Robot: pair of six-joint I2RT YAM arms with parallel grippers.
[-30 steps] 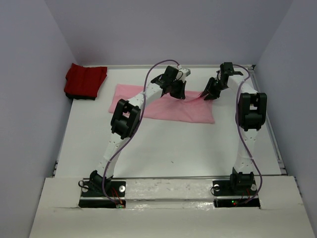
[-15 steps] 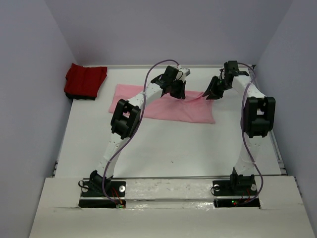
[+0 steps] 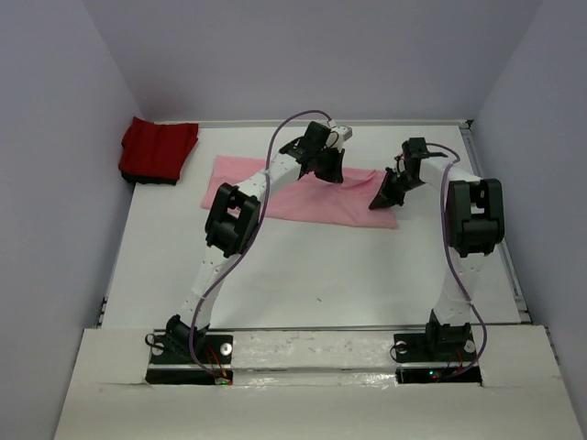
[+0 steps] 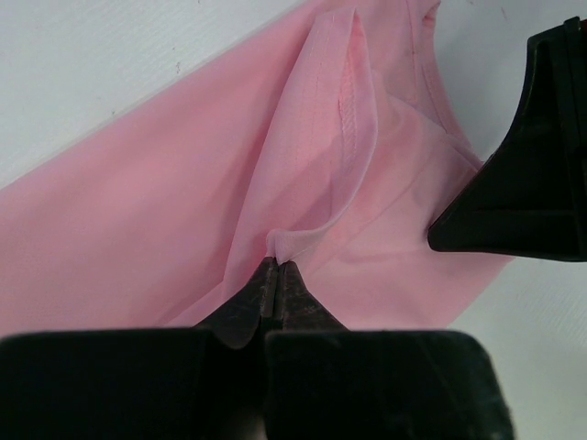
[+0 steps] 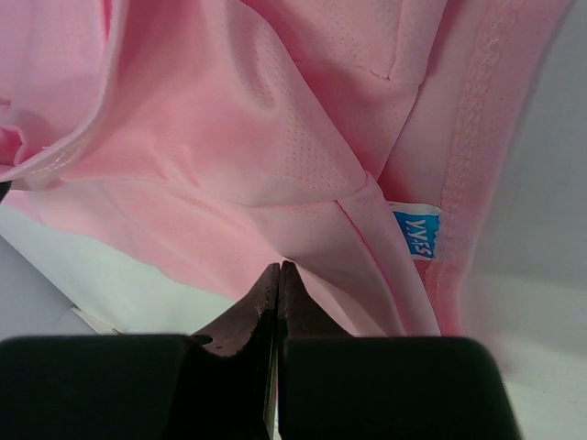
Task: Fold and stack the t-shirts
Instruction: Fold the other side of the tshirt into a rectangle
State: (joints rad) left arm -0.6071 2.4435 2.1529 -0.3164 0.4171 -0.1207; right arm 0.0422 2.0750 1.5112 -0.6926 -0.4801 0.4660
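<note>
Pink shirt — left claw pinches it tight; right claw pressed together against it.

pink shirt: cut off by top edge | blue label: print unreadable

Right hand, open before, now nearer and tight on the pink t-shirt's right edge.

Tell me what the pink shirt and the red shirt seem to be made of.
Pink shirt: thin matte knit, likely synthetic mesh; tiny pinholes show up close, and it drapes softly. Red shirt: matte soft cloth, creased; weave too small to tell.
</note>
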